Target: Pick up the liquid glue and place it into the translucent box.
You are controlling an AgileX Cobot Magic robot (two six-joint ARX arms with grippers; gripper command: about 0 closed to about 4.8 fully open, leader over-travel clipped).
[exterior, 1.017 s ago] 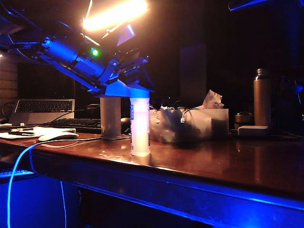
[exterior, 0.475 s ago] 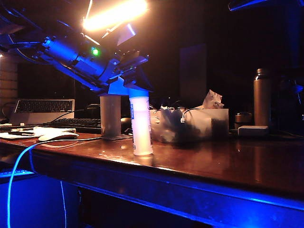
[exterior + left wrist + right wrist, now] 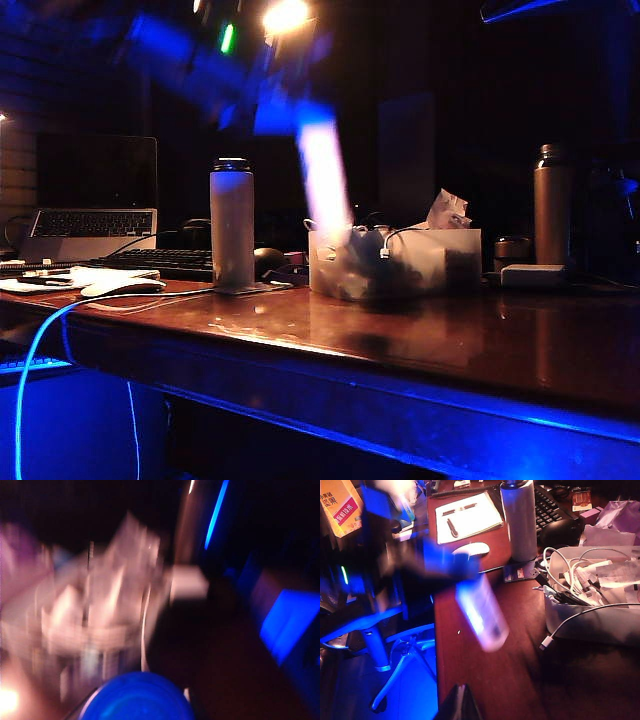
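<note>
Left tool (image 3: 285,105) pinching liquid glue (image 3: 325,175) by its cap, lifted off desk (image 3: 420,340). Carry level over translucent box (image 3: 400,262), lower between cables. Right tool (image 3: 460,702) pressed together, near front edge.

White liquid glue (image 3: 324,178) (blue cap), frosted whitish translucent box (image 3: 440,262).

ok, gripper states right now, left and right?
Left gripper: shut on the liquid glue at its blue cap, lifted clear of the table, blurred.
Right gripper: only a dark tip shows at the frame edge, shut on nothing.
</note>
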